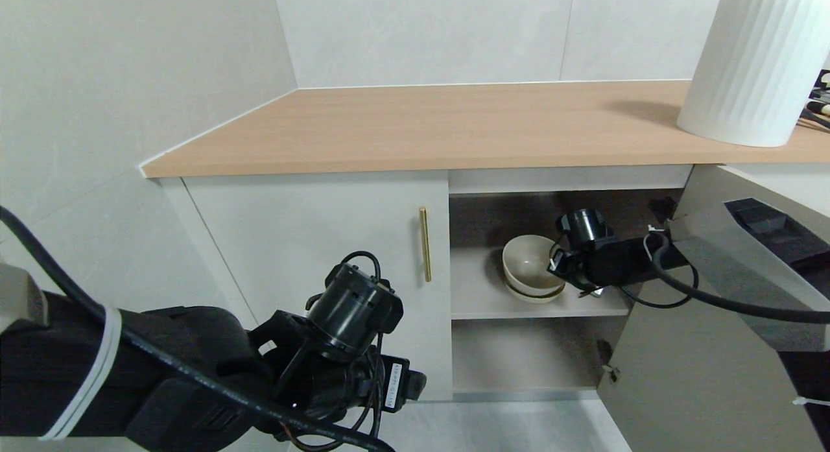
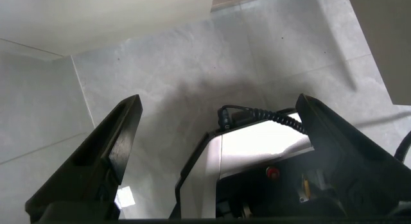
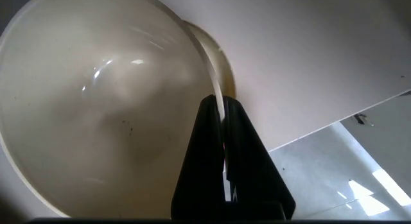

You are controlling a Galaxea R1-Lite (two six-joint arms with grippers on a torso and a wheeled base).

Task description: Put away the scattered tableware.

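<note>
With right jaws clamped on the bowl (image 1: 526, 267) rim, nest it level on the shelf (image 1: 476, 297) before releasing; left jaws gape empty.

The bowl (image 1: 528, 265) is cream-white, glossy and plain inside. It stands tilted on its side on the upper shelf (image 1: 480, 299) of the open cupboard (image 1: 311, 244), with its mouth turned outward and a little upward. Its lower edge rests in a second bowl (image 1: 535, 296), which sits upright on the shelf and has a dark band around its outside. The right gripper (image 3: 223, 121) has its fingers (image 3: 205, 153) pinched on the tilted bowl's rim, one inside and one outside. In the right wrist view the second bowl's rim shows just behind the held one.
</note>
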